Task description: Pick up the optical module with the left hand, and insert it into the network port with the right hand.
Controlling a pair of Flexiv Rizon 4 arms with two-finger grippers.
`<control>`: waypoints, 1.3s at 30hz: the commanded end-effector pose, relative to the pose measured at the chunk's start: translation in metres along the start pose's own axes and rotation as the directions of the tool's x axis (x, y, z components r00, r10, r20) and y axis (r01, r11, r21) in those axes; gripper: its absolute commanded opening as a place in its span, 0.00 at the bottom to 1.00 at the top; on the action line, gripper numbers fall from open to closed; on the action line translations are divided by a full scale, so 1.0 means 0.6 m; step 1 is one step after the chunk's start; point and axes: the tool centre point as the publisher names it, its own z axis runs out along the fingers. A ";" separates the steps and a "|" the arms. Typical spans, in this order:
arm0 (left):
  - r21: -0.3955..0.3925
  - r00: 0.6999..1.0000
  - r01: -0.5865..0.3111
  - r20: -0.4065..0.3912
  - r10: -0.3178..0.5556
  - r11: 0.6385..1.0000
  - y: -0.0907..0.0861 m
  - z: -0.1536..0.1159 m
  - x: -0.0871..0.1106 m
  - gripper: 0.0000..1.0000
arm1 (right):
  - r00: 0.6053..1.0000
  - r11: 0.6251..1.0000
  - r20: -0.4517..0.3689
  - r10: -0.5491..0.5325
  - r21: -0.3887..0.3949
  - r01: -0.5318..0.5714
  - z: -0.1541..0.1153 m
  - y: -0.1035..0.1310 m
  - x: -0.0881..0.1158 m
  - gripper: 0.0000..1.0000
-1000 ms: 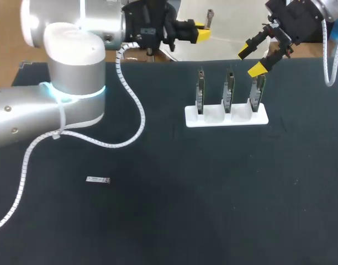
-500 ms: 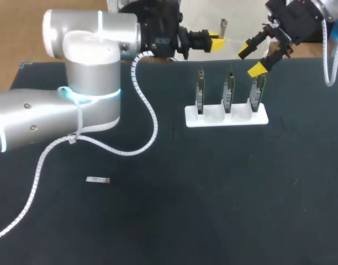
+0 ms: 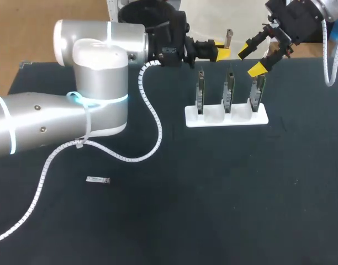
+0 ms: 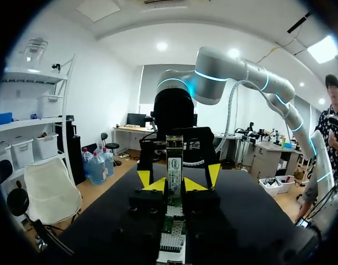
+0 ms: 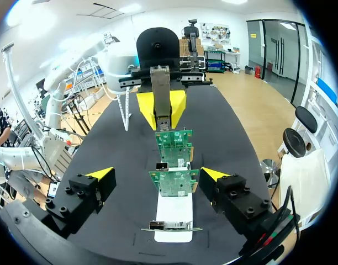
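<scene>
The left gripper [image 4: 178,175] is clamped on the module [image 4: 174,157], a thin silver bar with a label. Its long side sticks up crosswise from between the yellow tips, above three cards [image 3: 229,91] in a white stand [image 3: 226,117]. The right gripper [image 3: 251,59] is wide apart. A small bar [image 3: 97,180], maybe another module, lies flat well apart from the stand.

We cannot identify the small flat piece [image 3: 97,180] on the desk [image 3: 213,193]; the head view's edge cuts off the right arm [image 3: 330,8].
</scene>
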 end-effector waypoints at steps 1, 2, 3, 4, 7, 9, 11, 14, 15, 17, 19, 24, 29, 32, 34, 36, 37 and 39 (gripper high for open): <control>0.023 1.000 -0.009 0.010 0.009 1.000 0.009 0.007 0.008 0.00 | 1.000 1.000 0.000 -0.001 0.008 0.001 0.001 0.005 0.001 1.00; 0.028 1.000 -0.009 0.013 0.009 1.000 0.009 0.008 0.010 0.00 | 1.000 1.000 0.000 -0.001 0.008 0.001 0.001 0.005 0.001 1.00; 0.030 1.000 -0.007 0.015 0.007 1.000 0.009 0.009 0.012 0.00 | 1.000 1.000 0.000 -0.001 0.008 0.001 0.001 0.005 0.001 1.00; 0.030 1.000 -0.003 0.016 0.003 1.000 0.010 0.010 0.014 0.00 | 1.000 1.000 0.000 -0.001 0.008 0.001 0.001 0.005 0.001 1.00; 0.039 1.000 0.007 0.023 -0.008 0.999 0.010 0.012 0.019 0.00 | 1.000 1.000 0.000 -0.001 0.008 0.001 0.001 0.005 0.001 1.00; 0.045 1.000 0.010 0.022 -0.011 0.999 0.009 0.014 0.022 0.00 | 1.000 1.000 0.000 -0.001 0.008 0.001 0.001 0.005 0.001 1.00; 0.052 1.000 0.011 0.020 -0.012 0.999 0.007 0.016 0.024 0.00 | 1.000 1.000 0.000 -0.001 0.008 0.001 0.001 0.005 0.001 1.00; 0.059 1.000 0.008 0.014 -0.009 0.998 0.003 0.020 0.025 0.00 | 1.000 1.000 0.000 -0.001 0.008 0.001 0.001 0.005 0.001 1.00; 0.061 1.000 0.004 0.011 -0.004 0.998 0.001 0.021 0.025 0.00 | 1.000 1.000 0.000 -0.001 0.008 0.001 0.001 0.005 0.001 1.00; 0.064 1.000 -0.009 0.007 0.008 0.998 0.000 0.022 0.026 0.00 | 1.000 1.000 0.000 -0.001 0.008 0.001 0.001 0.005 0.001 1.00; 0.068 1.000 -0.018 0.009 0.018 0.997 -0.002 0.023 0.026 0.00 | 1.000 1.000 0.000 -0.001 0.008 0.001 0.001 0.005 0.001 1.00; 0.072 1.000 -0.026 0.015 0.025 0.997 -0.004 0.024 0.030 0.00 | 1.000 1.000 0.000 -0.001 0.008 0.001 0.001 0.005 0.001 1.00; 0.067 0.999 -0.031 0.014 0.030 0.997 -0.004 0.024 0.037 0.00 | 1.000 1.000 0.000 -0.001 0.008 0.001 0.001 0.005 0.001 1.00; 0.062 1.000 -0.025 0.015 0.024 0.998 -0.001 0.023 0.040 0.00 | 1.000 1.000 0.000 -0.001 0.008 0.001 0.001 0.005 0.001 1.00; 0.062 1.000 -0.026 0.013 0.026 0.998 -0.001 0.023 0.040 0.00 | 1.000 1.000 0.000 -0.001 0.008 0.001 0.001 0.005 0.001 1.00; 0.064 1.000 -0.029 0.009 0.028 0.998 -0.001 0.023 0.041 0.00 | 1.000 1.000 0.000 -0.001 0.008 0.001 0.001 0.005 0.001 1.00; 0.064 1.000 -0.029 0.008 0.029 0.997 -0.001 0.024 0.042 0.00 | 1.000 1.000 0.000 -0.001 0.008 0.001 0.001 0.005 0.001 1.00; 0.065 1.000 -0.024 0.008 0.023 0.998 0.000 0.024 0.044 0.00 | 1.000 1.000 0.000 -0.001 0.008 0.001 0.001 0.005 0.001 1.00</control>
